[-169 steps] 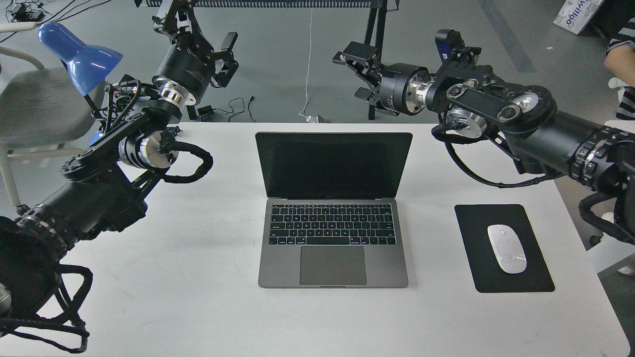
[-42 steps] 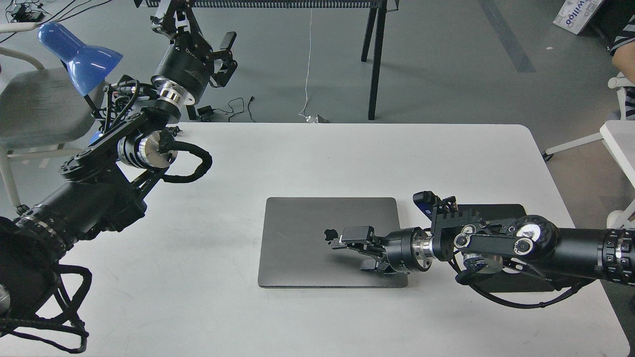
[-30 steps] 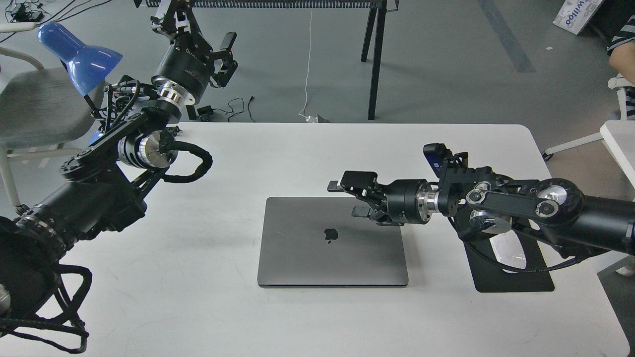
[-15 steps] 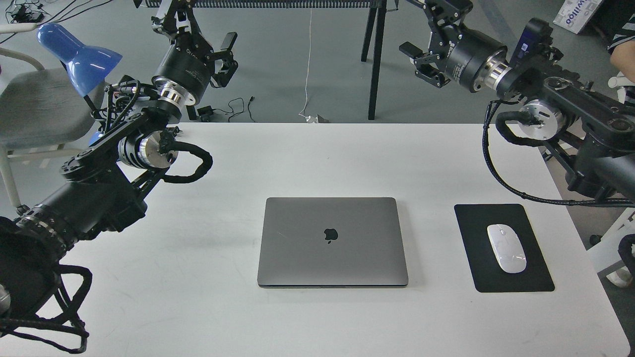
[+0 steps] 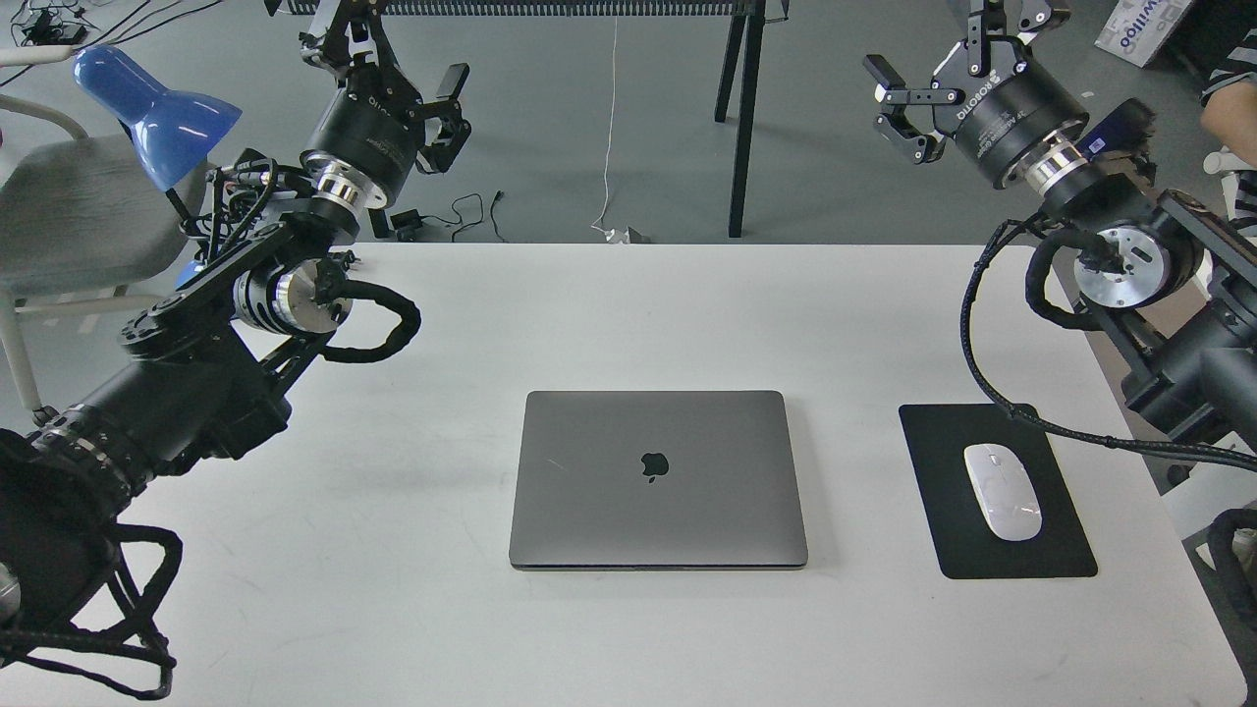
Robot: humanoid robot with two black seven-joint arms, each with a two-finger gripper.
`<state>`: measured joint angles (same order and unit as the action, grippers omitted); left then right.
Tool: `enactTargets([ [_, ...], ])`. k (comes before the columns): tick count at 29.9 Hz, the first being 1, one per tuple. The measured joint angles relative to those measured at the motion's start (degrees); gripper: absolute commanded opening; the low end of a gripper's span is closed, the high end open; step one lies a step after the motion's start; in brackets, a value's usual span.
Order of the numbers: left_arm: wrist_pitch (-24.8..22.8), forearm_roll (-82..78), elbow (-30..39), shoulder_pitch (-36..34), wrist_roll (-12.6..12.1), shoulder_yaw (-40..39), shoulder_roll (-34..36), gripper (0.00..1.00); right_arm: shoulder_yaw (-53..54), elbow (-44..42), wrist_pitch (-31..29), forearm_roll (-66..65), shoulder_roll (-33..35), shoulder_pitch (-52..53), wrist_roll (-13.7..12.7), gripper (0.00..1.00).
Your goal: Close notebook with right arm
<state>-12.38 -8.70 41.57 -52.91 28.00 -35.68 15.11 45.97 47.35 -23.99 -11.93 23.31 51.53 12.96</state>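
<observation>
Nearest me, the notebook (image 5: 658,478) lies flat on the white bench (image 5: 393,609), about midway across it and toward the near edge. Lid fully down, grey top up, dark apple logo centred. Nothing touches it.

To its right, apart from it, a black mouse pad (image 5: 943,491) sits on the bench with a white mouse (image 5: 1003,491) lying on it, long axis running near to far. A loop of the right arm's braided cable (image 5: 982,383) crosses in front of the pad's far corner.

My left arm (image 5: 196,373) comes in over the left side of the bench and rises toward the far left. Left gripper (image 5: 393,49) is raised beyond the far edge, over the grey floor. Its fingers stand apart with nothing between them.

My right arm (image 5: 1169,334) stands at the right edge, well clear of the notebook. Right gripper (image 5: 943,59) is up at the far right, beyond the bench, "ROBOTIQ" lettering readable on its body. Its fingers (image 5: 899,133) are spread wide and hold nothing.

Far left, a blue lamp (image 5: 157,108) stands beside the left arm, with a grey chair (image 5: 59,216) behind it. Black frame legs (image 5: 738,118) stand on the floor past the bench.
</observation>
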Motion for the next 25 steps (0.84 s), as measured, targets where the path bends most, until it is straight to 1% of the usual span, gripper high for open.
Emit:
enactTargets([
  [25,0.04,0.00,0.00,0.00,0.00,-0.01,0.01,1.00,-0.22,0.81,-0.09,0.16,-0.72,-1.08,-0.03,1.00],
])
